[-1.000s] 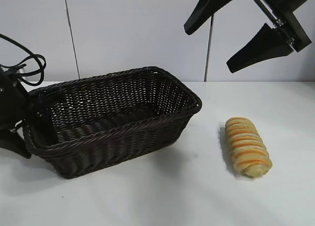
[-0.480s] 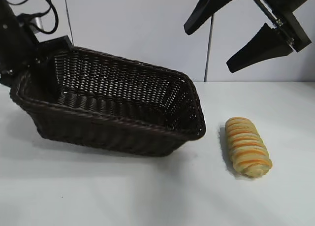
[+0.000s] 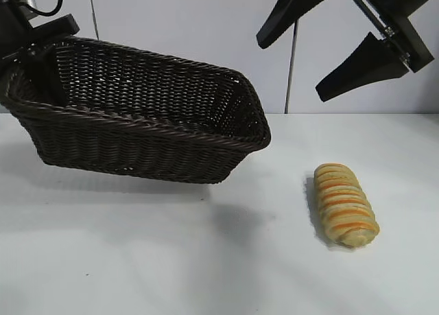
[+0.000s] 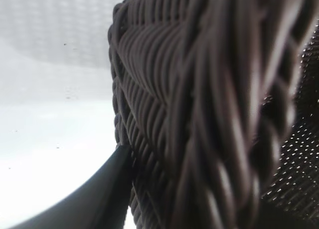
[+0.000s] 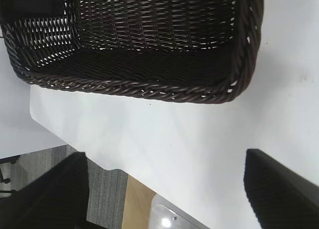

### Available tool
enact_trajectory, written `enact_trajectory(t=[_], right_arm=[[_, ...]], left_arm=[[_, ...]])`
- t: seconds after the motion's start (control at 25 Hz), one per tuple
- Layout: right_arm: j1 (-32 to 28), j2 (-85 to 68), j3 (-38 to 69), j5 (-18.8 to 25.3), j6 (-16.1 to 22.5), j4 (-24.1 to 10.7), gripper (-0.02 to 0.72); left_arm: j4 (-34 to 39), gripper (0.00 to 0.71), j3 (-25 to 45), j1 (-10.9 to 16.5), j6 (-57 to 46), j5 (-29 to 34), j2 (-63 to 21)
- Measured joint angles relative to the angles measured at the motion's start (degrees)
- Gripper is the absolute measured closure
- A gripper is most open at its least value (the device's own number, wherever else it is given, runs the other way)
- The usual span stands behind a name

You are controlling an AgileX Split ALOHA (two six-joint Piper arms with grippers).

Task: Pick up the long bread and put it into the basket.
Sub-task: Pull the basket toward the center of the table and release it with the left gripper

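**Basket hanging from one end while the bread is waiting on the desk**

The biggest risk is sitting at the far left: the left gripper (image 3: 34, 51) is holding the basket (image 3: 151, 133) by its short left wall alone, so the whole woven body is hanging out to the right of the grip, tilted, with its right end drooping toward the desk (image 3: 206, 260). A pinch on one end of something this long is likely leaving the weave free to pivot or slide between the fingers, and any quick swing could be twisting it loose or dropping it. If the low right corner is catching the desk on the way, the basket could be levered out of the grip.

A second worry: the long bread (image 3: 345, 205) is lying on the desk to the right of the basket, well apart from it and untouched (its ridged stripes facing up). A basket swinging right and low could be knocking or rolling it away.

The left fingers are standing narrowly apart, clamping the wicker wall between them; the left wrist view is showing one dark finger (image 4: 94, 194) pressed against the braided weave. The right gripper (image 3: 343, 37) is hanging high above the bread at the far right, its fingers spread wide and holding nothing.
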Motion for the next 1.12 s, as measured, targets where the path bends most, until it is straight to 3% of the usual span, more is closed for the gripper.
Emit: enact_trajectory(t=[0.24,0.6,1.12], right_arm=[[0.00,0.00,0.00,0.39,0.00,0.00,0.125],[0.00,0.00,0.00,0.39,0.00,-0.18,0.125],[0.00,0.00,0.00,-0.33,0.00,-0.18,0.125]], left_arm=[[-0.26,0.441,0.05,0.00,0.04,-3.44,2.02],[1.36,0.444,1.76,3.14,0.22,-4.27,3.99],[-2.51,0.445,3.97,2.05,7.02,-6.11,5.04]])
